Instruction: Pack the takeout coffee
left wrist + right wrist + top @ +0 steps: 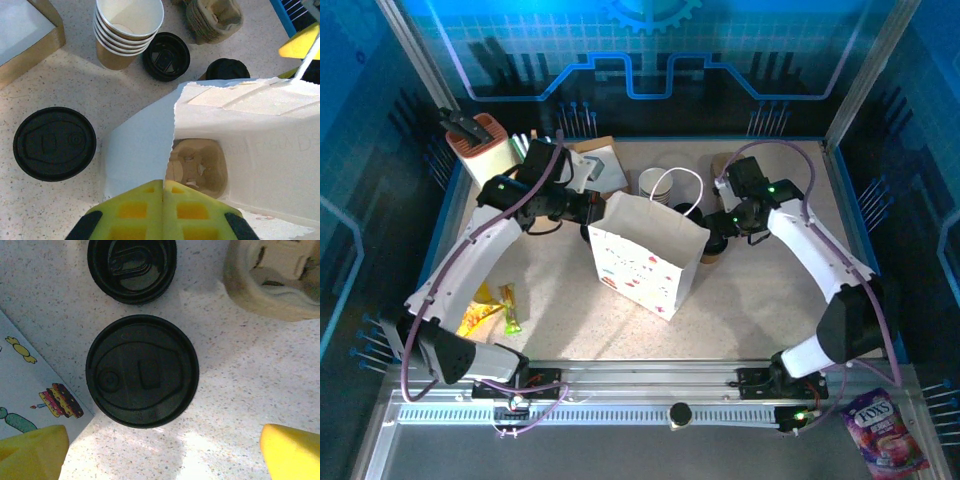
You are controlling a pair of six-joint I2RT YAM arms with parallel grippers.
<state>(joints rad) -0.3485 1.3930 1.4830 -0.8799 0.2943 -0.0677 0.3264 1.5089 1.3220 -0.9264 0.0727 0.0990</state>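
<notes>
I am holding the left gripper with its fingers pressed together on the left wall of the paper bag. I judge that this pinch is propping the mouth open over the pulp carrier seated inside.

I am hovering the right gripper, fingers standing wide apart, directly above a lidded coffee cup. That cup is standing on the table just beside the bag's printed side. The wide spread is giving clearance around the lid.

Another black lid is sitting beside the bag; I cannot tell whether a cup is under it.
</notes>
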